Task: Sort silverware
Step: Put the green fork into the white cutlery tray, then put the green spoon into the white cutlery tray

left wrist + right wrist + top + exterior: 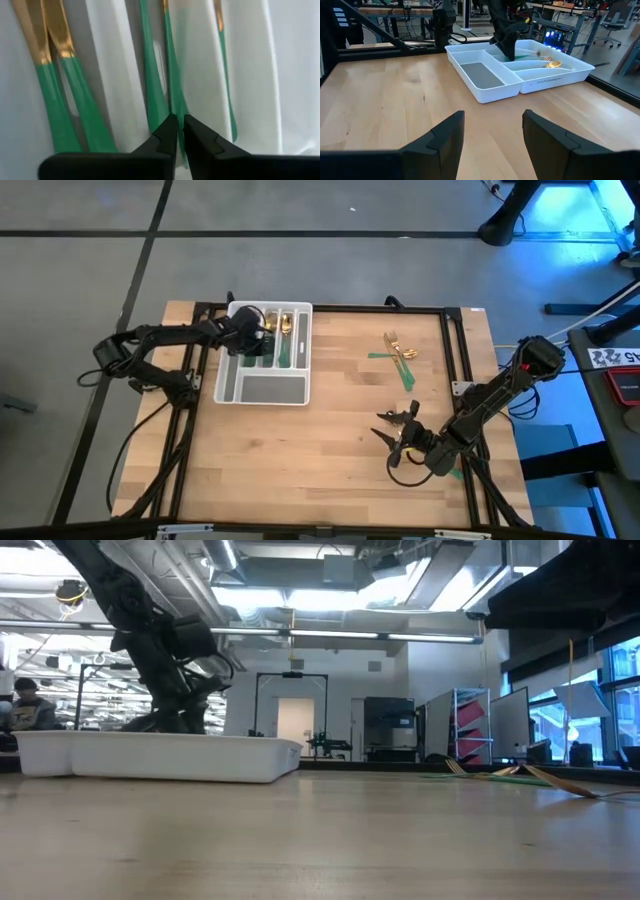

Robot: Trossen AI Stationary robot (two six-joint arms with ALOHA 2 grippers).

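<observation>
Crowding tray (262, 390) rim: left gripper (258, 335)

A: How is the light from overhead?

B: Even and fairly soft. The wooden table (330, 420) is evenly lit, and a blue glow spills in at the far right corner of the floor.

A: And from table height?

B: Ceiling lamps (330, 600) blaze white and wash out the room's upper part. The near tabletop is blurred, and the white tray (160, 755) looks soft.

A: The left wrist camera?

B: Too close to focus. The green handles (155, 95) and gold blades (35, 35) smear, and the tray wall glares pale.

A: The right wrist one?

B: Bright and clear. The near fingers (442, 142) are dark and soft-edged.
</observation>
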